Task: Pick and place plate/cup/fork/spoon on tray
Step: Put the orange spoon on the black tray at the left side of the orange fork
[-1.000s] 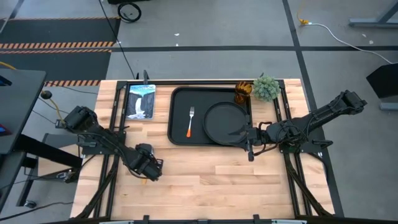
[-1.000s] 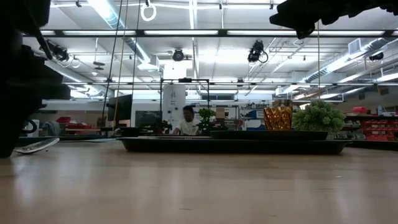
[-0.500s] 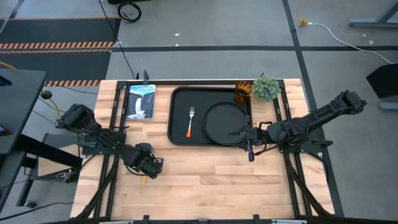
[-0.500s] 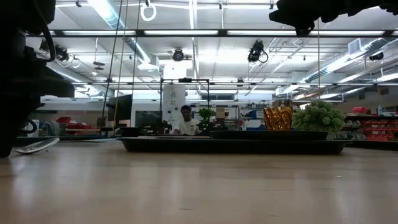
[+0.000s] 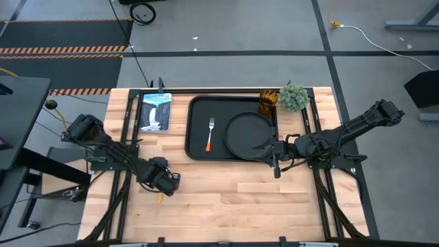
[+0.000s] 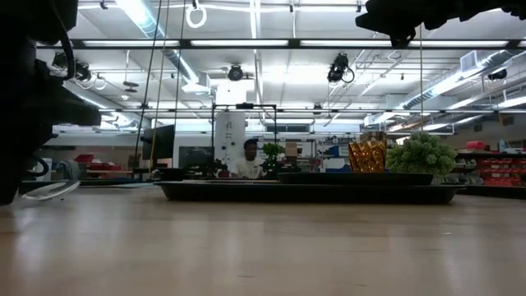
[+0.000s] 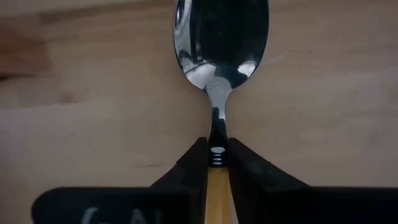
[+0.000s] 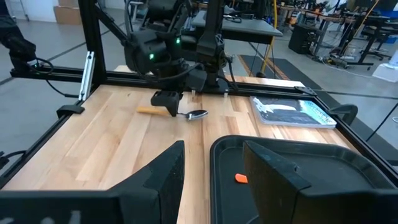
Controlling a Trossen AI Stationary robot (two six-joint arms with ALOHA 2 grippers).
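Observation:
The spoon [image 7: 221, 37], with a silver bowl and a yellow-orange handle, lies at the table's near left, and my left gripper [image 7: 217, 163] is shut on it. It also shows in the right wrist view as the spoon [image 8: 186, 114] under my left gripper [image 8: 166, 98]. The black tray [image 5: 195, 152] carries the round plate [image 5: 248, 135] and the fork [image 5: 210, 134]. The amber cup [image 5: 267, 101] stands at the tray's far right corner. My right gripper [image 5: 274, 158] hangs open over the tray's near right rim, beside the plate. My left gripper pinches the spoon's handle [image 7: 217, 183] between its two fingers, at the end where the handle joins the metal neck. The fingers come from above and lie across the handle. The spoon is level, its bowl [image 8: 198, 114] pointing toward the tray; whether it is clear of the table I cannot tell.
A green plant [image 5: 293, 96] stands right of the cup at the far right. A picture book [image 5: 156, 111] lies at the far left beside the tray. Bare wood stretches along the near side [image 5: 233, 199]. A person [image 6: 249, 160] sits far off in the room.
My left gripper has shifted a little at the spoon, which stays in about the same place.

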